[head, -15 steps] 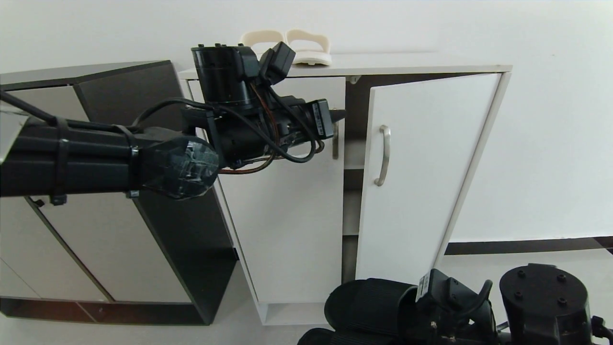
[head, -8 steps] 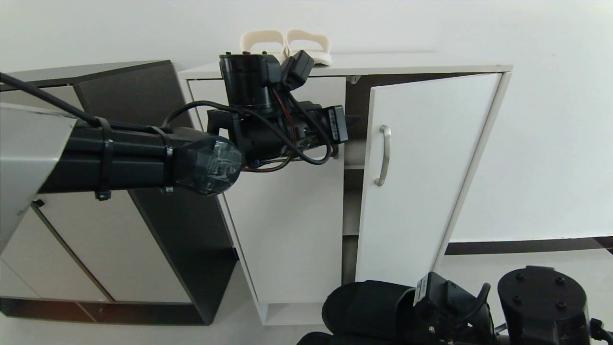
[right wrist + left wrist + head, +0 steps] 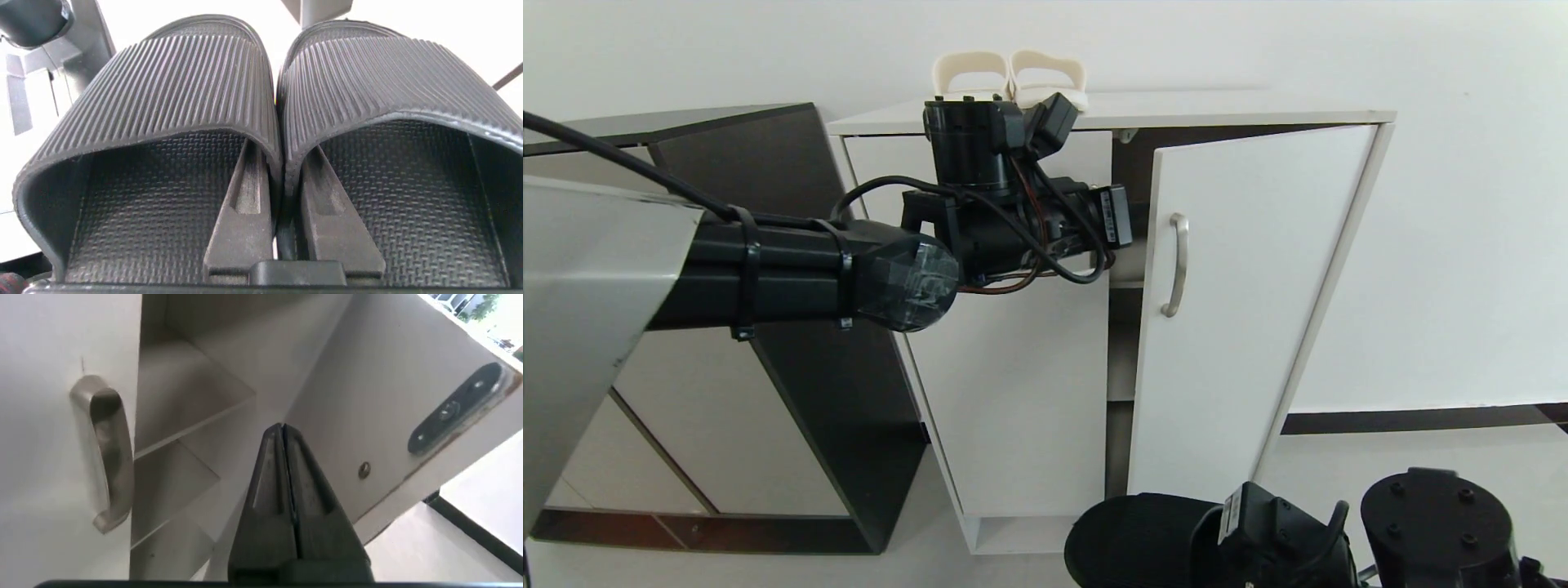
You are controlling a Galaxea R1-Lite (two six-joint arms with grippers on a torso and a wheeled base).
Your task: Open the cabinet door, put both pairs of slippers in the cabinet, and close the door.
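The white cabinet (image 3: 1217, 104) has its right door (image 3: 1241, 294) partly open, and its left door (image 3: 1013, 384) is closed. My left gripper (image 3: 282, 431) is shut with nothing in it. It points into the gap between the doors, beside the left door's handle (image 3: 102, 457) and the right door's inner face (image 3: 392, 416). A cream pair of slippers (image 3: 1013, 75) lies on the cabinet top. Low in front of the cabinet, my right gripper (image 3: 282, 163) holds the black pair of slippers (image 3: 1135, 535). One finger is inside each slipper, pinching their touching strap walls (image 3: 278, 98).
A dark cabinet (image 3: 792, 163) with pale angled fronts stands right next to the white one on the left. Shelves (image 3: 192, 392) show inside the open gap. A white wall rises behind, and bare floor (image 3: 1421, 437) lies to the right.
My left arm has moved right and forward, bringing its gripper up to the gap between the doors. The right gripper with the black slippers has sunk slightly lower. The door angle is unchanged.
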